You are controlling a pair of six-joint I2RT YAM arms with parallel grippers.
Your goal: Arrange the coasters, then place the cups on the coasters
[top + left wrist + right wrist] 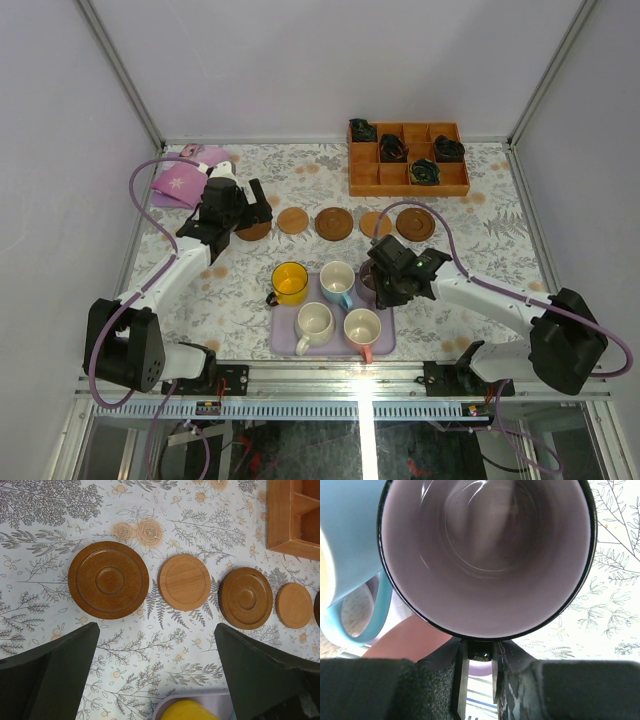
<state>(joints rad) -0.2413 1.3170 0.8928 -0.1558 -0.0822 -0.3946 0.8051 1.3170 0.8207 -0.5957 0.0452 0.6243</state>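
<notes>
Five coasters lie in a row across the table; the leftmost one (254, 231) is partly under my left gripper (245, 210), the others run from the tan one (293, 220) to the rightmost dark one (415, 223). The left gripper (156, 628) is open above bare cloth, just short of a dark ringed coaster (108, 580) and a tan coaster (184, 582). On the lavender tray (284, 345) stand the yellow (290, 283), blue (338, 283), cream (314, 325) and pink (362, 328) cups. My right gripper (480, 652) is shut on the handle of the greyish-purple cup (485, 555).
An orange-brown compartment box (408, 180) with dark items stands at the back right; its corner (282, 515) shows in the left wrist view. A pink cloth (180, 182) lies at the back left. The blue cup (345, 545) and pink cup (405, 640) crowd the held cup.
</notes>
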